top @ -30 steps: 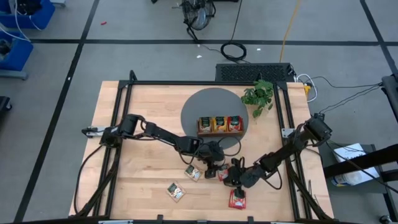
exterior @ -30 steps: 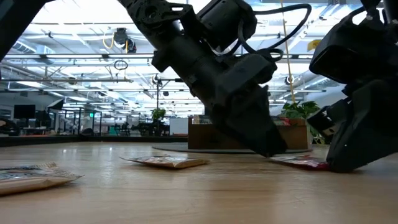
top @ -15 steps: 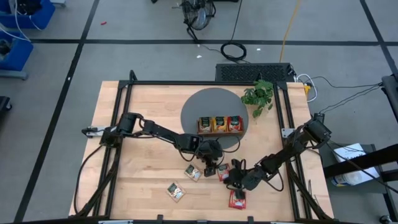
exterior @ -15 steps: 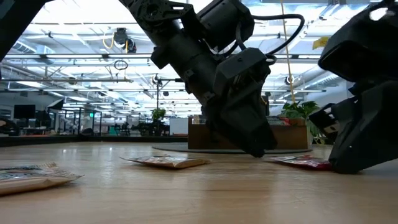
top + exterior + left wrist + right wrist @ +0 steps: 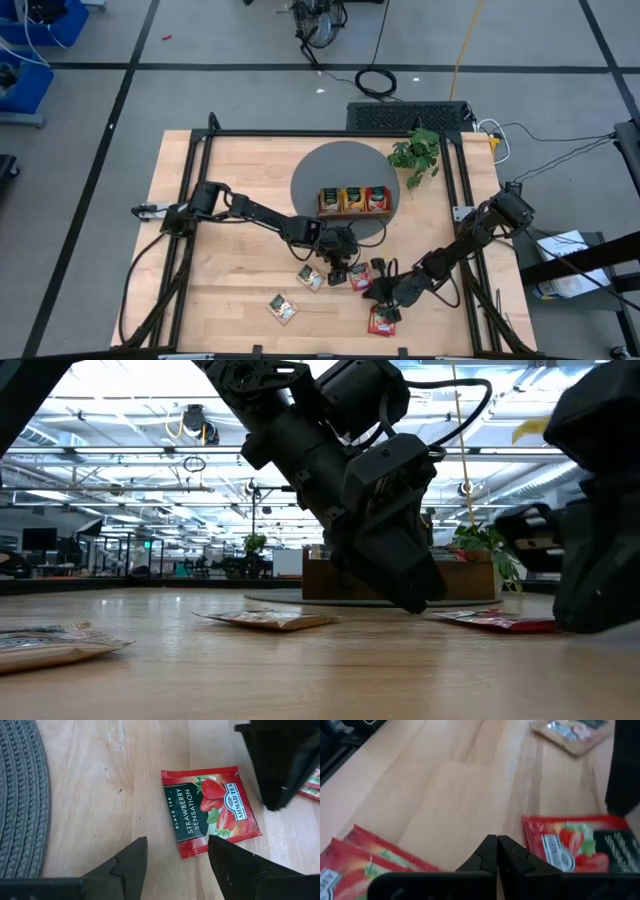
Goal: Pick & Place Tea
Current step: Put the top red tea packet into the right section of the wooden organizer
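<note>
Left gripper (image 5: pixel 175 857) hovers low over the table (image 5: pixel 240 160) with its two dark fingers spread apart and nothing between them; in the high view it (image 5: pixel 338 270) sits just in front of the grey round mat (image 5: pixel 335 165). Directly ahead of those parted fingertips lies a red strawberry sachet (image 5: pixel 210 810), flat on the wood, its near edge reaching in between the two fingers without being clamped; the high view shows it (image 5: pixel 358 278) just to the gripper's right. Right gripper (image 5: pixel 497 851) is just beyond that sachet, its fingers pressed together and holding nothing; from above it (image 5: pixel 385 290) sits close by the left gripper on the sachet's far side. Beside the right gripper, toward the table's front edge, two more red sachets (image 5: pixel 382 320) lie overlapping. To the left gripper's other side rests a beige sachet (image 5: pixel 310 277), flat on the table, and farther out toward the front a second beige sachet (image 5: pixel 283 307) lies on its own. Beyond the left gripper, on the mat, stands the wooden tray (image 5: pixel 354 212) with sachets upright in its three compartments. Farthest off, past the tray at the mat's right edge, is the leafy plant (image 5: pixel 417 155).
</note>
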Robot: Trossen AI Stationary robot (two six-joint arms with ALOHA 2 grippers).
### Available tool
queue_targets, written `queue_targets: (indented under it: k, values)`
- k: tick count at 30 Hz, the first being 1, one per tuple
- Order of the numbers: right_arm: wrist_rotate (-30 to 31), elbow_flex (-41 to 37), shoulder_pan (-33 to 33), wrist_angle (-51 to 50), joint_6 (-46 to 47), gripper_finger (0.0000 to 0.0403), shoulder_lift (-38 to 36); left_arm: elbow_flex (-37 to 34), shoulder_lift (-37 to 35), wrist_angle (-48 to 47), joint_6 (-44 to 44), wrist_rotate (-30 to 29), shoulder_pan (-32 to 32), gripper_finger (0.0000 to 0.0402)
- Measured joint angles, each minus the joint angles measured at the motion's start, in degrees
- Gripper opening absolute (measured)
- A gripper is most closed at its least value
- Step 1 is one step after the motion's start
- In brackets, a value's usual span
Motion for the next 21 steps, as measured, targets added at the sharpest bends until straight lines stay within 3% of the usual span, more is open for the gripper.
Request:
queue_targets:
  k: [4,10,21]
  values:
    - [1.2,1.8,0.0,-1.1,-2.8,0.0000,-0.1,0.0,0.0,0.0,0.2,0.0,0.0,0.0212]
    - [8.5,1.8,-0.1,-4.2,-3.0,0.0000,-0.2,0.0,0.0,0.0,0.4,0.0,-0.1,0.0212]
    - [7.7,2.1,-1.0,-7.6,2.4,0.0000,1.2,0.0,0.0,0.1,0.5,0.1,-0.2,0.0212]
